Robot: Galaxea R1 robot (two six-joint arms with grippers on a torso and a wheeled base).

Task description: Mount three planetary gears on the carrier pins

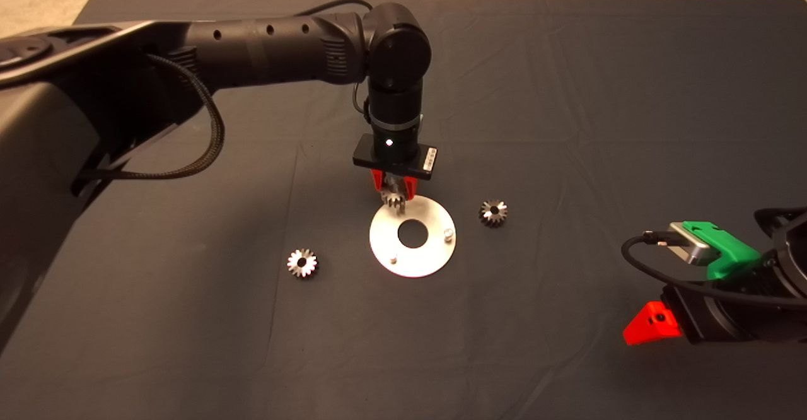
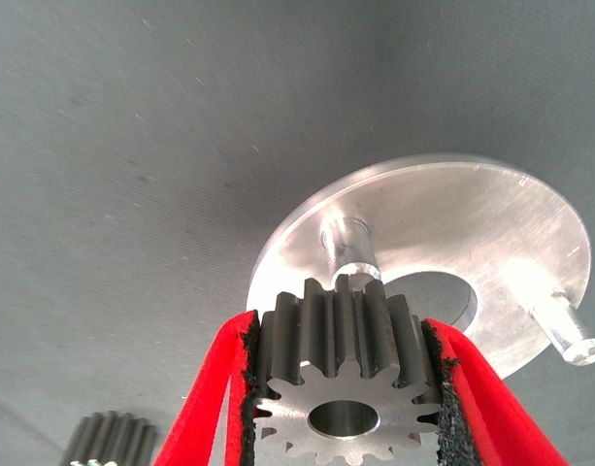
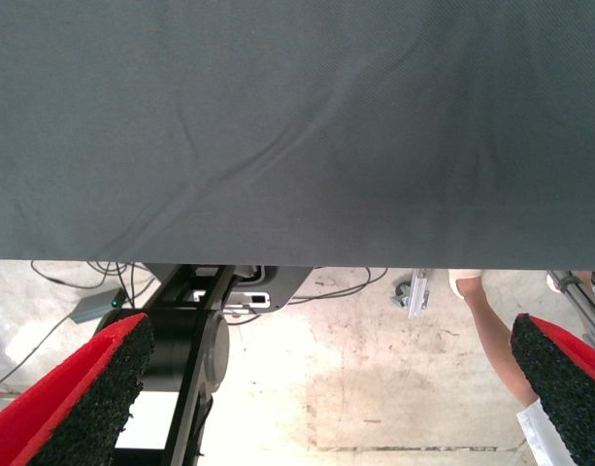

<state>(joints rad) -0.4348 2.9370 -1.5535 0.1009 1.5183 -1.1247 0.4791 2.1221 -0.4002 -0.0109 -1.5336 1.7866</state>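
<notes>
My left gripper (image 1: 394, 194) is shut on a planetary gear (image 2: 341, 374), holding it just over the far rim of the silver disc (image 1: 435, 253). In the left wrist view the gear sits between the red fingers (image 2: 205, 408), close to one carrier pin (image 2: 350, 248), with a second pin (image 2: 569, 330) off to the side. From above, two pins (image 1: 449, 234) (image 1: 393, 258) stand bare; the held gear hides the third. Two more gears lie on the mat, one left of the disc (image 1: 302, 262) and one to its right (image 1: 493, 212).
My right gripper (image 1: 652, 326) is parked at the mat's lower right edge, open with nothing between its fingers (image 3: 83, 398). Its wrist view shows the mat's edge, the floor beyond with cables, and a person's leg (image 3: 491, 330).
</notes>
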